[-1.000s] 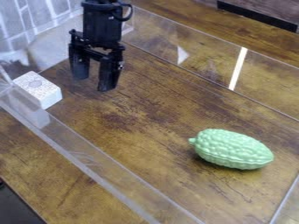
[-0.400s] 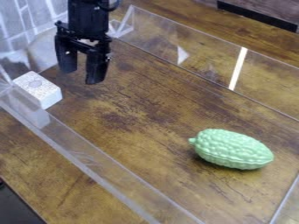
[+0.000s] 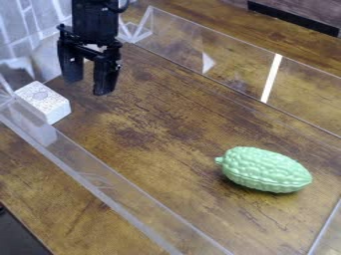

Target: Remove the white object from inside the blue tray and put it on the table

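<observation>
Resting at the left edge of the view, the white object (image 3: pixel 42 101) lies on the table (image 3: pixel 173 129), a small speckled block set against the clear plastic panel (image 3: pixel 80 164) that runs diagonally across the foreground. Whether it touches the panel or merely sits just beside it is hard to tell through the glare.

Up and to the right of the block hangs the end effector (image 3: pixel 86 84), a black two-fingered tool pointing straight down. Its fingers (image 3: pixel 103 80) stand well apart, with bare wood grain visible between them, and nothing is held in the gap. The fingertips hang above the table and do not touch the block; the nearer finger is close to it but clearly separate.

The table is dark brown with worn, lighter scuffed patches near its middle. Far off to the lower right, well apart from both block and end effector, a bumpy green oval fruit (image 3: pixel 265 169) lies on its side. A second clear panel (image 3: pixel 253 60) crosses the upper right, catching a bright streak of reflected light.
</observation>
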Robot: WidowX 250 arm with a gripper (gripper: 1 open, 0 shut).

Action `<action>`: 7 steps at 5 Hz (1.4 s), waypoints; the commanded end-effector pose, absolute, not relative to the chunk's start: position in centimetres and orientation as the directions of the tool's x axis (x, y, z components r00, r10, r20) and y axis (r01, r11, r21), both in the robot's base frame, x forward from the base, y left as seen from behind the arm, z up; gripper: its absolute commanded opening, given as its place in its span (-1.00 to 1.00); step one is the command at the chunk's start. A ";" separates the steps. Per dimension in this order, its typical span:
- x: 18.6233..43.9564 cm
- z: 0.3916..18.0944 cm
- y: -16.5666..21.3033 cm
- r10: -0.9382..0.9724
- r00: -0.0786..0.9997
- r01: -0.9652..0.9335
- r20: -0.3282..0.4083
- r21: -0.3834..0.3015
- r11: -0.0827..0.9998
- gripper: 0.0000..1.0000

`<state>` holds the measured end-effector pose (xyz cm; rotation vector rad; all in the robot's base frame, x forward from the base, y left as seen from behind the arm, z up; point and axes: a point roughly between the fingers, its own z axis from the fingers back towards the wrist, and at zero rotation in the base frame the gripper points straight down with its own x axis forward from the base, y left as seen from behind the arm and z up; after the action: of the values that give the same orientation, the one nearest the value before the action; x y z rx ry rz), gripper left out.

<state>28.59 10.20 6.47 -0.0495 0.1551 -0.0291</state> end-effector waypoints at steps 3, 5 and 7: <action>28.9 8.3 11.4 0.002 0.998 -0.004 -0.067 -0.021 1.000 1.00; 29.2 7.9 11.8 0.016 0.998 -0.017 -0.054 -0.015 1.000 1.00; 29.3 7.5 12.2 0.030 0.999 -0.030 -0.045 -0.011 0.999 1.00</action>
<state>29.16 11.65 6.20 -0.0280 0.0879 0.0157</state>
